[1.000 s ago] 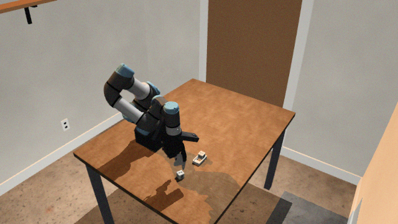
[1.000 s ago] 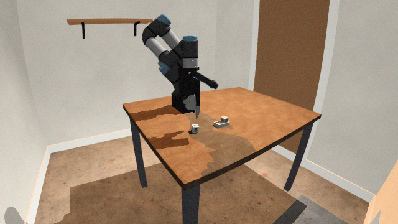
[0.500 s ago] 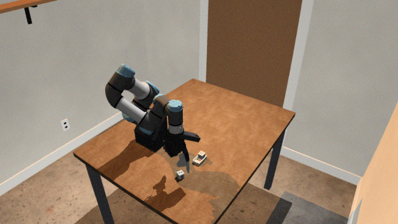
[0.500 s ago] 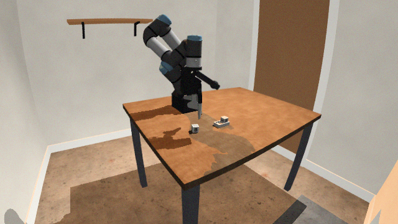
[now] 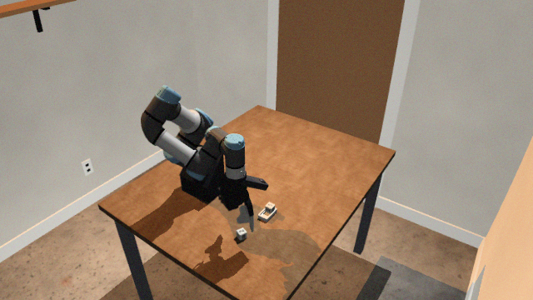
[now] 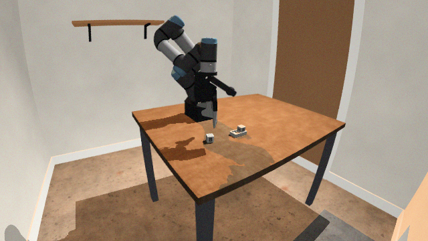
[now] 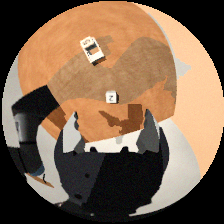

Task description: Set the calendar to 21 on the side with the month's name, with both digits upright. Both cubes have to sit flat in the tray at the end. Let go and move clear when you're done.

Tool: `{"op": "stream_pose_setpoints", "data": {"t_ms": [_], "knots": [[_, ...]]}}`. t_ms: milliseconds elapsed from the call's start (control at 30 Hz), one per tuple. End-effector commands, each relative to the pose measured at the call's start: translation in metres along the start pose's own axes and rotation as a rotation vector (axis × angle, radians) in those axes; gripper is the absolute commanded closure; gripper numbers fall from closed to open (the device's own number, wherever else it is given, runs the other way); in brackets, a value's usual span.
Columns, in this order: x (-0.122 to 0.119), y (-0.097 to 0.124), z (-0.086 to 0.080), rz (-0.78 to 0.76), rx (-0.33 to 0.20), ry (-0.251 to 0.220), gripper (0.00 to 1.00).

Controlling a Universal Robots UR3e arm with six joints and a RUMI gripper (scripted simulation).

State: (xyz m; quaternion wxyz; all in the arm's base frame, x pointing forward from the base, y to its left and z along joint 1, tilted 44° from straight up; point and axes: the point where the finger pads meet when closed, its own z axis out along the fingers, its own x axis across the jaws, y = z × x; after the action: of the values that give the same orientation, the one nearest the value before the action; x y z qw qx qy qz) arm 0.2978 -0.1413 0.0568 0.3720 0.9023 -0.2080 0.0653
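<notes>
So the surface (image 5: 316, 167) (image 6: 267, 124) (image 7: 45, 55) is a warm orange-brown with soft mottling and a near-black edge, and its legs are dark slate grey. The loose cube (image 5: 241, 234) (image 6: 209, 138) (image 7: 111, 97) is white with dark markings. Up toward 11 o'clock from it in the wrist view, the tray (image 5: 265, 217) (image 6: 238, 134) (image 7: 95, 58) is off-white, and the cube in it (image 5: 270, 207) (image 6: 241, 128) (image 7: 87, 43) is a creamy white. The arm (image 5: 176, 147) (image 6: 170, 50) mixes charcoal and light grey tubes with dusty blue caps; the hand (image 5: 251, 208) (image 6: 225, 108) (image 7: 110, 110) is mostly black with grey fingertips. Brown door (image 5: 337, 62) (image 6: 312, 67) at 1 o'clock in the top view, pale grey walls, speckled tan-brown floor.
</notes>
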Motion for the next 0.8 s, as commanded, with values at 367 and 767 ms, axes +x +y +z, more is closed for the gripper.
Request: {"op": "stream_pose_setpoints", "data": {"t_ms": [367, 767], "knots": [[-0.0001, -0.0011, -0.0012, -0.119, 0.0, 0.002, 0.0], [-0.002, -0.003, -0.0038, -0.488, 0.0, 0.002, 0.0]]}}
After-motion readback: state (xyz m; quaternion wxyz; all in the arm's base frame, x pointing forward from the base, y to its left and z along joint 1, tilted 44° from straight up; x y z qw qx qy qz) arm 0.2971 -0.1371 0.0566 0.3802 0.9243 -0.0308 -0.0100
